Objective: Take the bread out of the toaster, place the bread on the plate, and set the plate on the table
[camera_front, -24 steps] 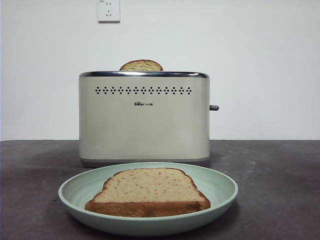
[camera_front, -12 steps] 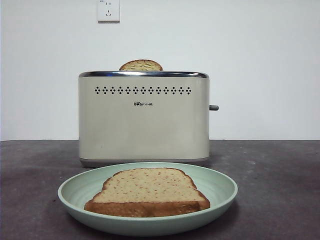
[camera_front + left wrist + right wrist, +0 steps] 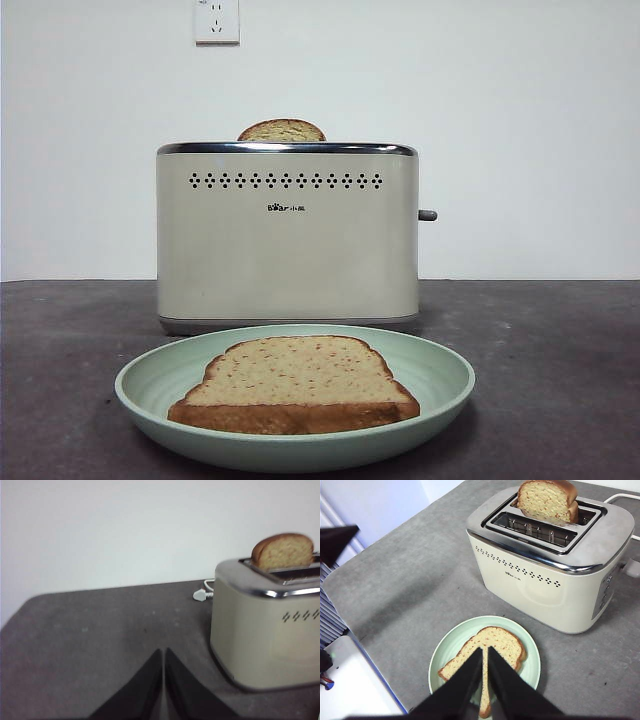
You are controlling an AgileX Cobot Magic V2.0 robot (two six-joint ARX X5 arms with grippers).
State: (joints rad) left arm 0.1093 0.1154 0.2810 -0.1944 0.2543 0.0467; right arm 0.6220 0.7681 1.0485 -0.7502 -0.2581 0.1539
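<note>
1. Left gripper [image 3: 163, 652]: jaws pressed together and empty, well above bare table [image 3: 60, 340], well to the side of the toaster. It appears to be moving, clear of the work area.
2. Plate [image 3: 150, 372]: rests flat on the table just in front of the toaster, not touching it. Open tabletop lies on both of its sides, so there is room to approach or slide it.
3. Bread [image 3: 295, 385]: lies flat at the plate's centre, dark crust edge toward the front camera, within the rim all round. Placement looks complete.
4. Toaster [image 3: 288, 240]: stands upright behind the plate, its near slot [image 3: 535, 529] empty. A second slice [image 3: 283, 131] stands in the far slot, its domed top above the chrome rim.
5. Side lever [image 3: 428, 215]: projects from the toaster's end face, toward clear table.
6. Right gripper [image 3: 485, 652]: jaws together, holding nothing, poised high above the plate and bread.
</note>
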